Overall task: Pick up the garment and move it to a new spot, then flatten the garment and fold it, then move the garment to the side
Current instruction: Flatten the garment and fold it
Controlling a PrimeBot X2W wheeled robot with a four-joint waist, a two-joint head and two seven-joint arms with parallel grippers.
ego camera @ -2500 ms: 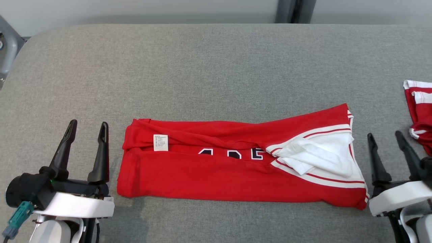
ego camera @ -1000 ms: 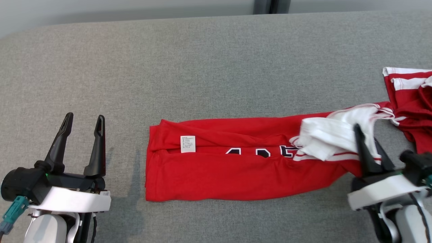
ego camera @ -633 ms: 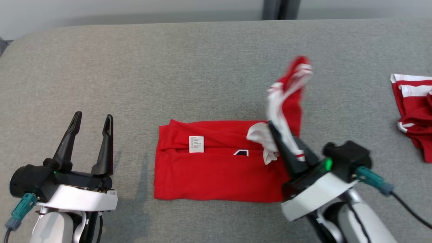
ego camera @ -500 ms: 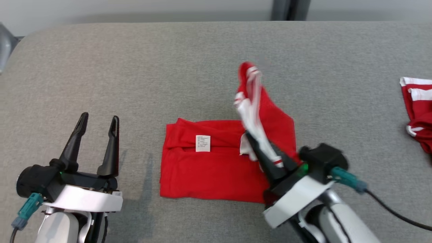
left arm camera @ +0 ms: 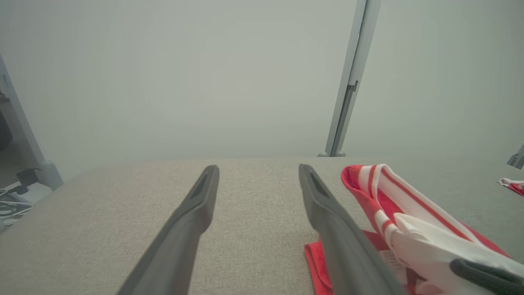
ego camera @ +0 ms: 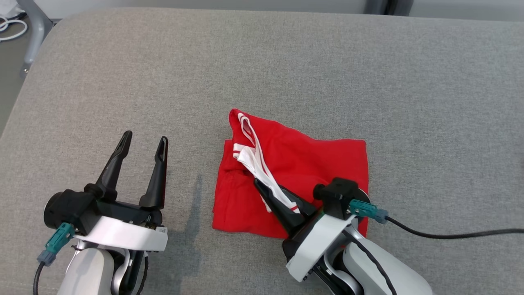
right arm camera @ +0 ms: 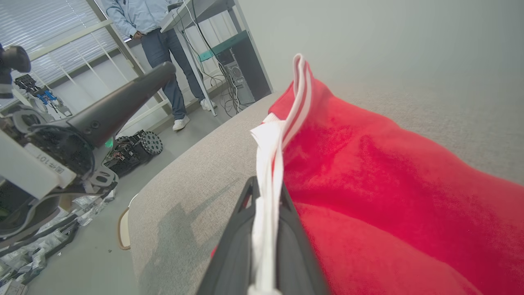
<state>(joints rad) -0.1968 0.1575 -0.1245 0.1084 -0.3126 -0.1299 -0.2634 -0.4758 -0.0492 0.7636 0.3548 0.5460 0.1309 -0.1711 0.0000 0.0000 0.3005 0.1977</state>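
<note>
Right now the red garment [ego camera: 294, 164] lies near the middle of the grey cloth-covered table [ego camera: 286, 53]. It is doubled over on itself into a rough square, and the top layer sits a little askew. The right gripper [ego camera: 268, 186] reaches over the garment's near edge, its two dark fingers drawn close together with the white striped hem [ego camera: 250, 155] pinched between them. In the right wrist view the white cloth runs straight out from between the fingertips and climbs to a raised ridge of red cloth with white stripes at its crest. Whether the fingertips press on the layer below cannot be told. The left gripper [ego camera: 145, 136] sits to the garment's left with bare table between the two, its fingers spread wide, nothing between them, pointing away from the robot. In the left wrist view the striped fold stands up just beyond that gripper's right-hand finger, and a small piece of red and white cloth [left arm camera: 511, 185] lies far off at the table's right side. In the right wrist view a person [right arm camera: 151, 28] in a pale jacket and jeans stands on the floor beyond the table, beside a desk [right arm camera: 192, 12].
</note>
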